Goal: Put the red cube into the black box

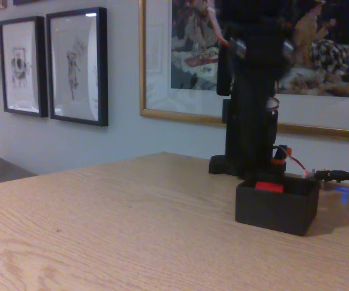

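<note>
fingers' state i cannot tell; dark arm (253, 91) rises just behind the black box (276, 209). the red cube (269, 187) sits inside the box, at its rim. placement looks done; next, retreat clear of the box.

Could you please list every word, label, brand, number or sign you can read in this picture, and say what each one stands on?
None can be read.
The black box, the red cube inside it and the wooden table carry no visible text.
The framed pictures on the wall show drawings and a painting; any lettering there is too small and blurred to tell.
</note>
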`<action>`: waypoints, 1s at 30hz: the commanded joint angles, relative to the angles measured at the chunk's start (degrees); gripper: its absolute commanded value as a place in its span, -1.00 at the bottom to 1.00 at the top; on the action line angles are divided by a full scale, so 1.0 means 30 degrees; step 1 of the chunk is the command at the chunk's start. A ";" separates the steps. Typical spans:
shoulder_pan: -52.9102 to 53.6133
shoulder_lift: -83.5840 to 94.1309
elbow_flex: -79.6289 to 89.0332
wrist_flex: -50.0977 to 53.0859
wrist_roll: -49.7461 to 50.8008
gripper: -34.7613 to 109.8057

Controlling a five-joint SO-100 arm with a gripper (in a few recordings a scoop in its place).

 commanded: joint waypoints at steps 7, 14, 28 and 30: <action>-0.8760 0.6621 0.6797 -0.5039 0.1963 -0.32; -1.0781 0.9785 1.1602 -0.8115 0.2168 -0.34; -1.2217 1.8281 1.8193 -0.9785 0.2168 -0.47; -1.2422 1.9570 1.8428 -0.9375 0.2197 -0.48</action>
